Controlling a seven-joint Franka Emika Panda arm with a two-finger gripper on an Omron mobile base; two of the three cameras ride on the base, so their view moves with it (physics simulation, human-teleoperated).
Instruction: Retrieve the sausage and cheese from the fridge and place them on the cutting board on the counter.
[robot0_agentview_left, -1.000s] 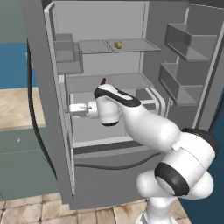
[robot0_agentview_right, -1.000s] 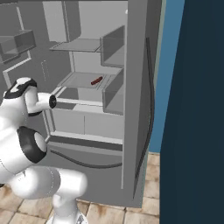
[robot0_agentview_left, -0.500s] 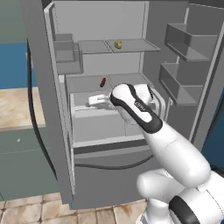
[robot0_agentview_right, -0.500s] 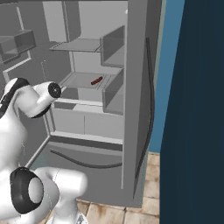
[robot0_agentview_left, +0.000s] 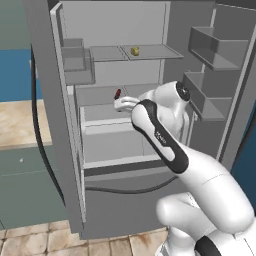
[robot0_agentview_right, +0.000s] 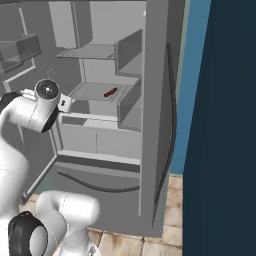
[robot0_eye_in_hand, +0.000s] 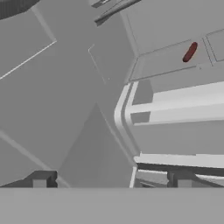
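Note:
The fridge (robot0_agentview_left: 45, 100) stands with both doors open. The sausage (robot0_agentview_left: 118, 93), a thin dark red link, lies on the middle shelf, also in the right base view (robot0_agentview_right: 110, 92) and at the upper right of the hand view (robot0_eye_in_hand: 190, 52). The cheese (robot0_agentview_left: 134, 50), a small yellow lump, sits on the upper shelf. My gripper (robot0_agentview_left: 121, 104) hovers out in front of the fridge, still well away from the sausage. Its fingertips (robot0_eye_in_hand: 41, 179) stand wide open with nothing between them. A strip of the beige counter (robot0_agentview_left: 15, 122) lies at the left. The cutting board is out of view.
Door bins (robot0_agentview_left: 215, 50) jut from the right door close to my elbow, and smaller bins (robot0_agentview_left: 75, 60) hang on the left door. Pale drawers (robot0_agentview_left: 115, 145) sit under the middle shelf. A dark blue wall (robot0_agentview_right: 225, 125) stands to the fridge's right.
My hand has swung right and upward, from beside the left door to in front of the fridge, still well away from the sausage. The jaws stayed open.

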